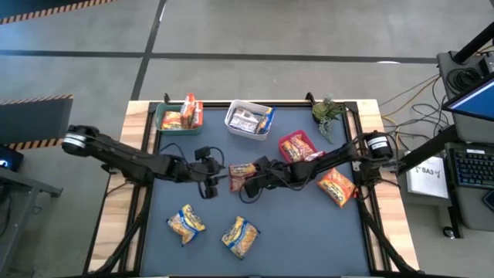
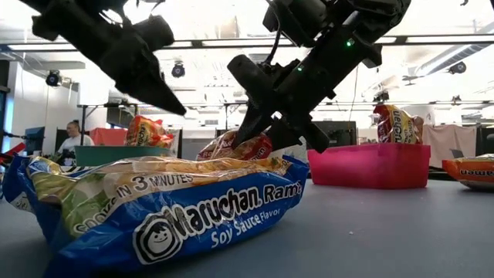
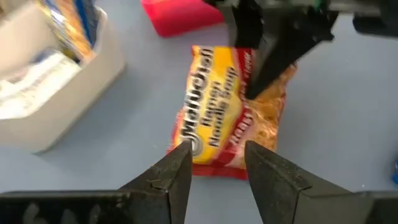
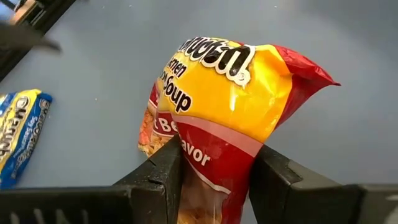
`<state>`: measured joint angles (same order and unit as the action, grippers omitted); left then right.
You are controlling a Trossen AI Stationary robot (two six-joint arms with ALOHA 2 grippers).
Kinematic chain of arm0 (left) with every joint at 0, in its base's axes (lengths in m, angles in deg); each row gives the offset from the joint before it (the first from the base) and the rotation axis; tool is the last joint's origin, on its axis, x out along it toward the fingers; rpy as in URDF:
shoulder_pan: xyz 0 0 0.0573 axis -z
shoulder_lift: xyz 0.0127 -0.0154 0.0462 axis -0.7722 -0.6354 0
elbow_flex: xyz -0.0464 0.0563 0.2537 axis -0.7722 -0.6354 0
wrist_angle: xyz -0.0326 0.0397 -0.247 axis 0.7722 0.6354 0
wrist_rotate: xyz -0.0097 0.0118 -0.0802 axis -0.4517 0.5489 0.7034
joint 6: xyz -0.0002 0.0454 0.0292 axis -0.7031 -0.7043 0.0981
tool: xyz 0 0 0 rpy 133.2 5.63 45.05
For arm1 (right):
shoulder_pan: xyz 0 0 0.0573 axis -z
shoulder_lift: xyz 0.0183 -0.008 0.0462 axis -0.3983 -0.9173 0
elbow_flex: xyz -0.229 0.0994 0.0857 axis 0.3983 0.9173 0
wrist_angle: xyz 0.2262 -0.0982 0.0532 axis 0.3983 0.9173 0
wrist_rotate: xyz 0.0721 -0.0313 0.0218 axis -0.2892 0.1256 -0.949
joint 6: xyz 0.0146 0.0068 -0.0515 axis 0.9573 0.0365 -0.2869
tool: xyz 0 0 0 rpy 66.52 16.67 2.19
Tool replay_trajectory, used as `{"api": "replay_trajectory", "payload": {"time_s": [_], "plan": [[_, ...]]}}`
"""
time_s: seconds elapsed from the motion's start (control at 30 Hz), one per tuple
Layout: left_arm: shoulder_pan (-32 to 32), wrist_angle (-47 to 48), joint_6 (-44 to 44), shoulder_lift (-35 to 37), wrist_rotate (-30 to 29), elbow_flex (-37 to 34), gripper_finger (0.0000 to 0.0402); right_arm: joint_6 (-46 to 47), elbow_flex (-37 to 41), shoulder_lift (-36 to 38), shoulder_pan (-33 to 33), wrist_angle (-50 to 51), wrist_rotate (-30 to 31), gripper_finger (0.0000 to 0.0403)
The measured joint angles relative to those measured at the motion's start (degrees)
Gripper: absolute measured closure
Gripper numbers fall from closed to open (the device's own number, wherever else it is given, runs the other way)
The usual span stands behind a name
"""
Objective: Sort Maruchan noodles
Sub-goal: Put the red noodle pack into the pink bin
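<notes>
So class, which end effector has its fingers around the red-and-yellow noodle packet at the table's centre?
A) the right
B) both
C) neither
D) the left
A: the right end effector has the red-and-yellow packet between its fingers; the left end effector is open, holding nothing.

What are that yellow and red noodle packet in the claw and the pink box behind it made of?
The yellow and red crinkly noodle packet looks like thin glossy plastic film: it creases, puckers and catches light between the right gripper fingers. The pink-red rectangular bin looks like rigid moulded plastic, with straight walls, an even rim and a dull sheen, though plastic is only a guess from its look.
</notes>
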<state>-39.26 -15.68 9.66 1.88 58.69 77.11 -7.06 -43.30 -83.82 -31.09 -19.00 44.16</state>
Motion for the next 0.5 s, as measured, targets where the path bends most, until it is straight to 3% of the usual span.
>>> {"api": "replay_trajectory", "payload": {"time_s": [0.27,0.5], "plan": [[0.0,3.0,-3.4,6.8,-8.5,-0.1,0.027,-3.1,-0.7,2.6,0.0,1.1,0.1,0.0279],[0.0,3.6,-4.4,9.9,-17.8,-0.1,0.0271,-3.0,-0.9,2.9,0.2,1.0,0.0,0.0314]]}}
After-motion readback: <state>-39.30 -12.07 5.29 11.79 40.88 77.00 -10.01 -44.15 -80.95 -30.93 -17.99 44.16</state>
